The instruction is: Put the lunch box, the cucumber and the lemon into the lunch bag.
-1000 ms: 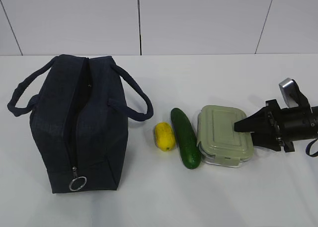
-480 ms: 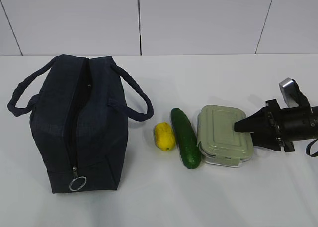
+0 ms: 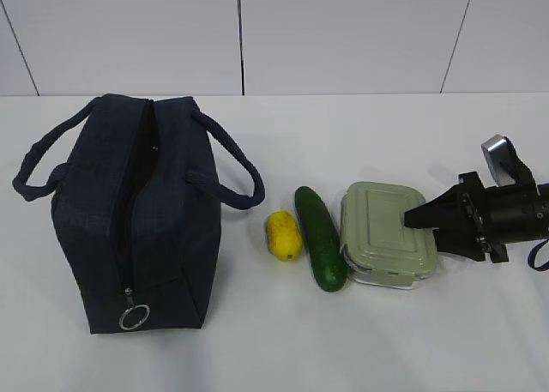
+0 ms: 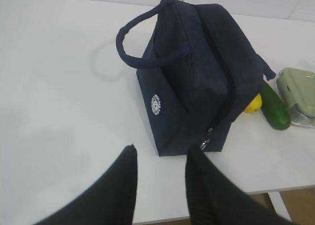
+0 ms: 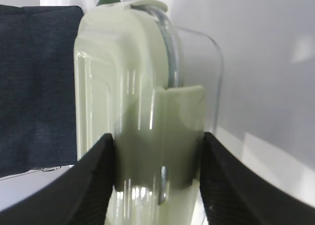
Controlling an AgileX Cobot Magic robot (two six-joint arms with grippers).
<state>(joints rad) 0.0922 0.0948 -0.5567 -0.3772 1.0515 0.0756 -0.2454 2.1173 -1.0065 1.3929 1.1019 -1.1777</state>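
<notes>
Right gripper: clamped on the right end of the lunch box, fingers over lid and underside.
Left gripper: partly open, empty, near side of the lunch bag.
Layout: bag left on the bench; lemon, cucumber, box in a row to its right.
Risk: end-only grip may let the box tilt or slip.
Risk: the bag mouth looks narrow; box could snag.

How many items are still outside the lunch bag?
3, in a row right of the lunch bag: lemon, cucumber, then lunch box farthest right.
</notes>
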